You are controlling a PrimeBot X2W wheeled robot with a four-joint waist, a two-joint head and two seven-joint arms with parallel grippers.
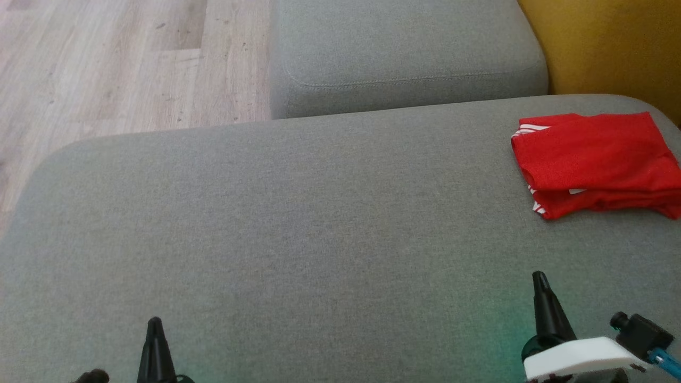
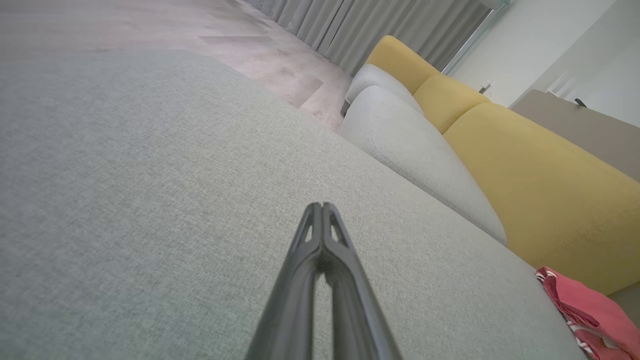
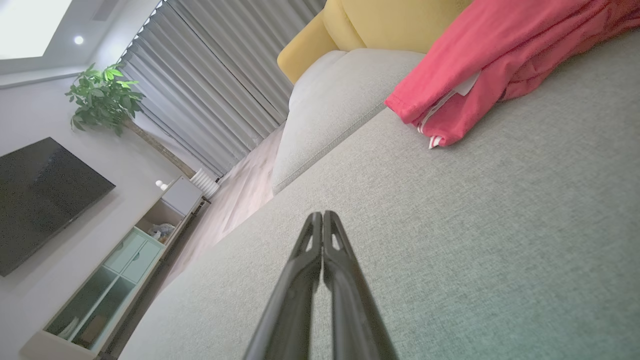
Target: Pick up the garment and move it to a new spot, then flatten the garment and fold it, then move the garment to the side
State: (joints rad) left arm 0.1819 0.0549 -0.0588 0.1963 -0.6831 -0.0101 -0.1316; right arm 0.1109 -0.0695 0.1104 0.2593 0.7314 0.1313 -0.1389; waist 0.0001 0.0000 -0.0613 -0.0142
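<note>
Garment lies folded at far right of sofa cushion, well apart from both grippers. Left gripper, right gripper: fingers closed, empty. Placement looks done; hold your arms clear of fold.

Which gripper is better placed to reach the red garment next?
Probably the right. The folded garment lies at the far right of the cushion, and the right gripper sits on that side, near it. The left gripper is far across the cushion. Both are shut, holding nothing.
</note>
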